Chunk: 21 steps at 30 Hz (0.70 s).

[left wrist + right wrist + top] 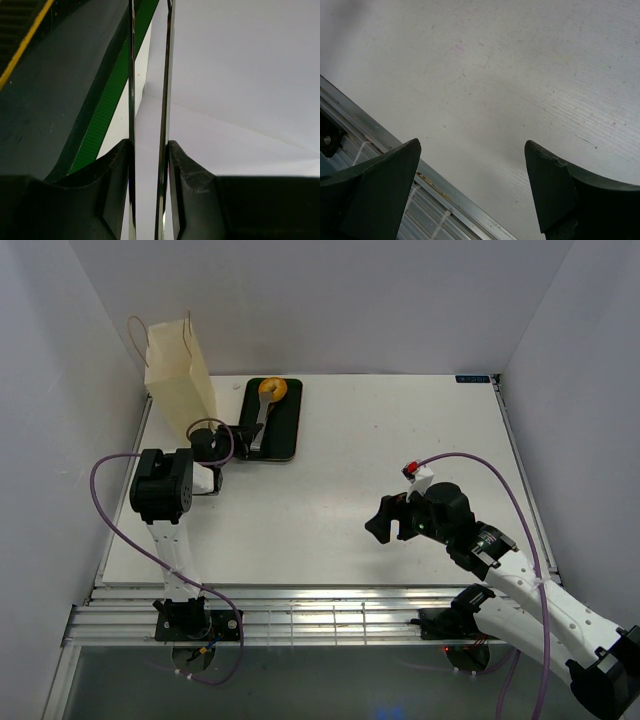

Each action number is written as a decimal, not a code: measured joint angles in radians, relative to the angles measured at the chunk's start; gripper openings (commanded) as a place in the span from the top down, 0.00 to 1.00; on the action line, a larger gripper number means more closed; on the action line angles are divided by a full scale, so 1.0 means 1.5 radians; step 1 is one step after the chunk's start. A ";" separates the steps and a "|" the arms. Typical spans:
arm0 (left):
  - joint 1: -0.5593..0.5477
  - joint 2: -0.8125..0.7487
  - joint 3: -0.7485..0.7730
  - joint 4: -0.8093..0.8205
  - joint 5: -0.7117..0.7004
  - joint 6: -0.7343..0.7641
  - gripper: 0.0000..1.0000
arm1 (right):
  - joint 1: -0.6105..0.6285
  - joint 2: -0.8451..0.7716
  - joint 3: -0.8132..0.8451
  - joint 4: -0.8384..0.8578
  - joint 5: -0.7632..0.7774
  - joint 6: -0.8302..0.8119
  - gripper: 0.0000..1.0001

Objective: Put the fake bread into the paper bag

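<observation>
Top external view alone shows the whole layout. The cream paper bag (178, 372) stands upright at the table's (400, 440) 10 o'clock corner, with flat creased sides and two thin brown loop handles. Just beside it, toward 3 o'clock, lies a black rectangular tray (286, 430) with rounded corners. An orange-brown ring (273, 390) of fake bread sits at the tray's 12 o'clock end. Thin grey metal tongs (262, 422) run from the left gripper (243, 434) across the tray up to the ring. Whether their tips touch it cannot be told from this height.

The left wrist view gives what the overhead one cannot. The left gripper (149, 150) pinches the tongs (132, 100), with matte black fingers (117, 185) pressed against two shiny flat blades and a narrow gap between them. The ring is out of sight there.

The right gripper (379, 519) hangs over the table at about 5 o'clock, well apart from the tray and bag. The right wrist view shows the right gripper (472, 165) spread wide and holding nothing, over scuffed white tabletop (520, 75) and a ribbed aluminium rail (440, 197).
</observation>
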 measured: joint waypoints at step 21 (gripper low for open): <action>-0.001 -0.132 -0.108 -0.010 0.014 0.061 0.77 | -0.003 -0.009 0.000 -0.002 -0.001 0.001 0.10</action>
